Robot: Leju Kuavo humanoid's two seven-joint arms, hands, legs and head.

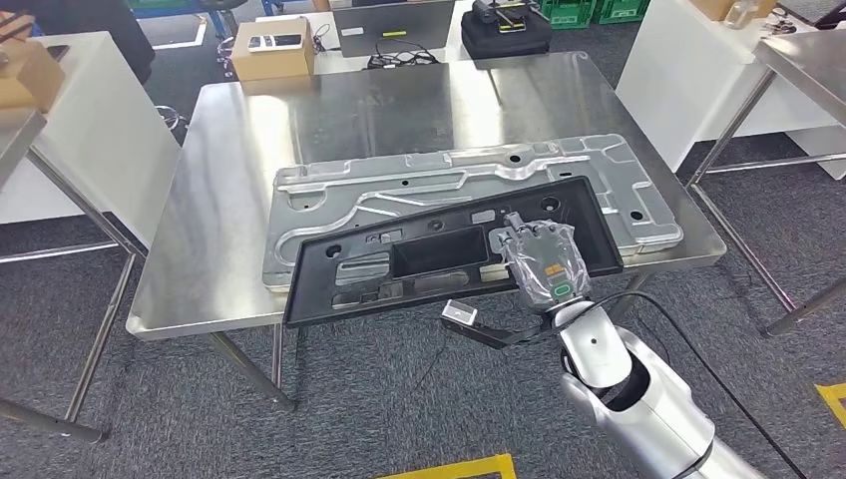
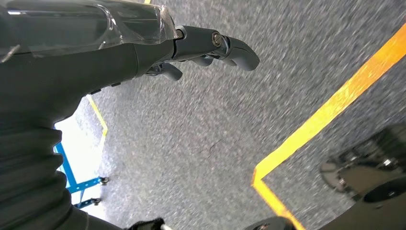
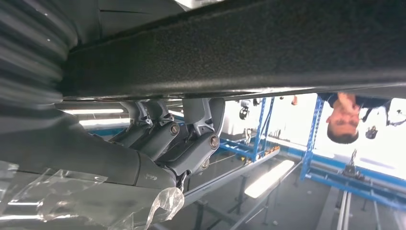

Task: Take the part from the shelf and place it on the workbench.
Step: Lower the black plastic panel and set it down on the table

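From the head view, the right hand, wrapped in clear plastic, grips the near long edge of the black part, a long flat plastic panel with a rectangular recess at its middle. The part is tilted across the front of the steel bench, its near edge overhanging the bench's front rim, and the hand holds it in the air above a silver metal plate that lies flat on the bench. The right wrist view adds what the head view hides: the fingers curl down onto the part's upper side, holding it, and a person stands in the distance near blue racking. The left wrist view shows the left hand over grey carpet with yellow tape lines, its fingers loosely bent and holding nothing
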